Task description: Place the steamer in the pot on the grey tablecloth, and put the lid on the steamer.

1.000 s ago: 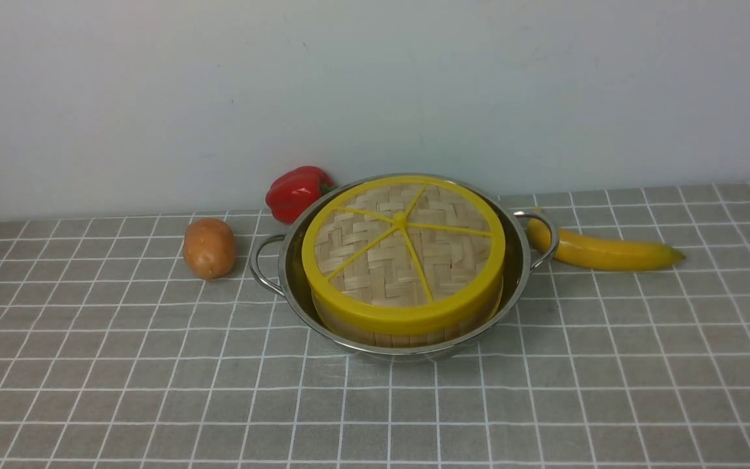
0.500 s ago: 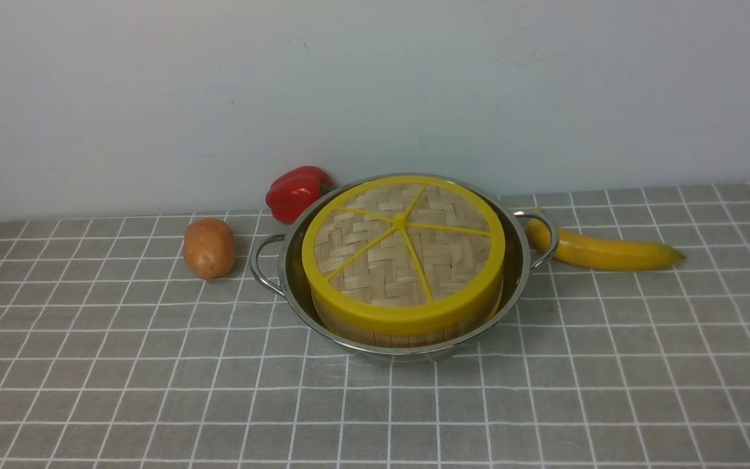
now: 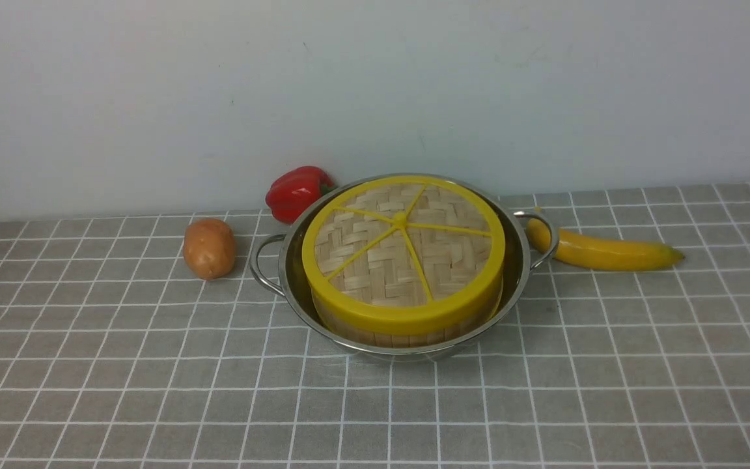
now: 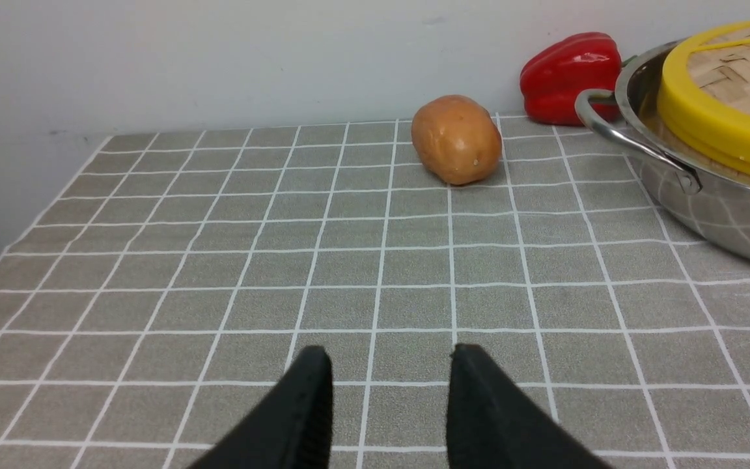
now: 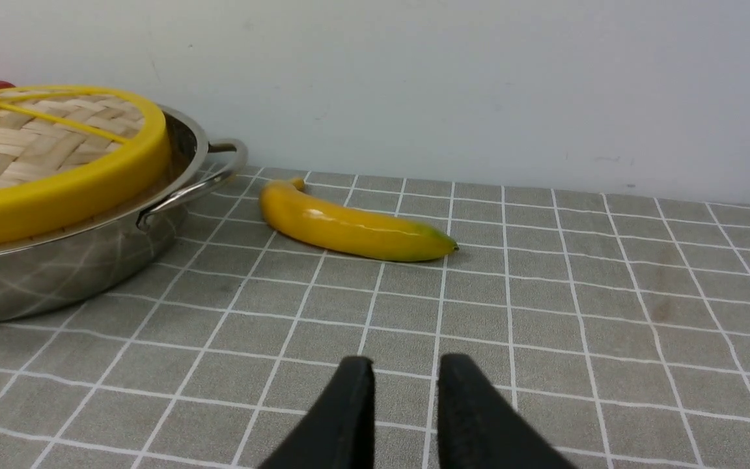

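Observation:
The pot stands on the grey tablecloth near the back wall. Inside it sits the steamer, of which only the bamboo side wall shows. The lid lies flat on top and hides the steamer's inside. Neither gripper appears in the front view. In the left wrist view my left gripper is open over bare cloth, well short of the pot and lid. My right gripper is open with a narrower gap, empty, on the other side of the pot and lid.
A brown potato lies left of the pot, with a red bell pepper behind it by the wall. A banana lies just right of the pot's right handle. The cloth's left edge shows in the left wrist view.

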Tool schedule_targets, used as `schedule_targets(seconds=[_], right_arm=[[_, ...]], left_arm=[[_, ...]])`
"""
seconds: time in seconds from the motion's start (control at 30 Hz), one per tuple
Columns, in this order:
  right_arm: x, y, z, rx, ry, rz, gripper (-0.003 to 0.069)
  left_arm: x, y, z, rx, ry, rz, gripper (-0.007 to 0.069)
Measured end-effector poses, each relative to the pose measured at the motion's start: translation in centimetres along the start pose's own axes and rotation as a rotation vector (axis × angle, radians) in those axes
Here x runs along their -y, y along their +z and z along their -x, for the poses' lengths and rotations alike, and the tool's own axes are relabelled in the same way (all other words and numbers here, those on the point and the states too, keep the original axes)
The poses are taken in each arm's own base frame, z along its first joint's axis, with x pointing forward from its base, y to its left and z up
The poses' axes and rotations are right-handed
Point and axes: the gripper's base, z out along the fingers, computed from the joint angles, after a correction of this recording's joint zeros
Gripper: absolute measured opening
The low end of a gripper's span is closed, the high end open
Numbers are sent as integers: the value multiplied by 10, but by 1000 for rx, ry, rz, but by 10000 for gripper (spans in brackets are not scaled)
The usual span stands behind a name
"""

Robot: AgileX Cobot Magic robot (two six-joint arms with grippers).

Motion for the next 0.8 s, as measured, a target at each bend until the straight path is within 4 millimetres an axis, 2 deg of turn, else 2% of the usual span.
schedule_targets(seconds=[0.8], right_arm=[[0,0,0,1,29,0,235]], left_arm=[[0,0,0,4,0,0,243]])
